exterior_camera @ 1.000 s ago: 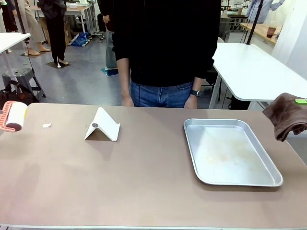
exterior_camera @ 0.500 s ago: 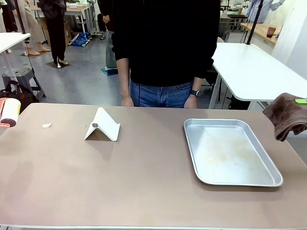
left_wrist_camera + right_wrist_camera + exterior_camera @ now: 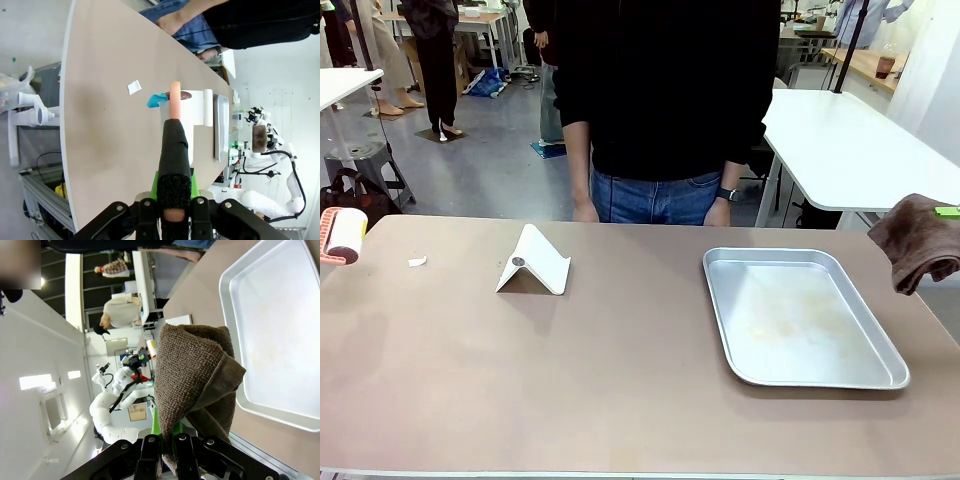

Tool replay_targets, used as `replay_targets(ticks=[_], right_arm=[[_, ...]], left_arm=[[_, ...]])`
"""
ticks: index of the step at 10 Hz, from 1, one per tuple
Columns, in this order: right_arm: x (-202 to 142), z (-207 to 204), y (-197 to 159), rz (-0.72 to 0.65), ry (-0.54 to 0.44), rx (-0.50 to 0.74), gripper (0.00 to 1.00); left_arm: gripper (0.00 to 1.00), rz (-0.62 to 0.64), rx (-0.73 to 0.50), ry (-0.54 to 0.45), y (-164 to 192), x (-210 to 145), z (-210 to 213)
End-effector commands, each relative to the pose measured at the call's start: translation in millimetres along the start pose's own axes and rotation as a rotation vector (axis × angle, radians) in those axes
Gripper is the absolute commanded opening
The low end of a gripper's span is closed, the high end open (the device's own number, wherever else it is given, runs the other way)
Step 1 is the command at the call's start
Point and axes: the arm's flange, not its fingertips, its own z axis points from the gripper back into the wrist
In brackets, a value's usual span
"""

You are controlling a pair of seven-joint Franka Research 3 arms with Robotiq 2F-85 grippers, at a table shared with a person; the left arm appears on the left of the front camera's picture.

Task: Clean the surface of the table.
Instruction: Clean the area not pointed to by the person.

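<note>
Front view crops the lint roller (image 3: 342,236) at the table's (image 3: 570,380) left end; the left gripper (image 3: 174,195) clamps its handle. The right gripper (image 3: 167,442), fingers half-buried, pinches a brown cloth (image 3: 195,375) at the table's right end.

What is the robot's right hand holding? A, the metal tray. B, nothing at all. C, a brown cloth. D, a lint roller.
C: the right hand is shut on a folded brown cloth, held up near the metal tray.
</note>
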Motion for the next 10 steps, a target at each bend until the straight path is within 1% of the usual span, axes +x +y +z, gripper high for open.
replay_targets(ticks=[1,3,5,8,10], right_arm=[[0,1,3,0.010,0.001,0.016,0.07],[0,1,3,0.010,0.001,0.016,0.07],[0,1,3,0.010,0.001,0.016,0.07],[0,1,3,0.010,0.001,0.016,0.07],[0,1,3,0.010,0.001,0.016,0.07]], left_arm=[[0.13,0.048,-0.004,0.038,-1,29,-3],[0.13,0.108,0.076,0.043,10,54,-17],[0.13,0.161,0.100,0.082,22,66,-30],[0.13,0.171,0.160,0.099,34,67,-47],[0.13,0.146,0.187,0.080,34,65,-55]])
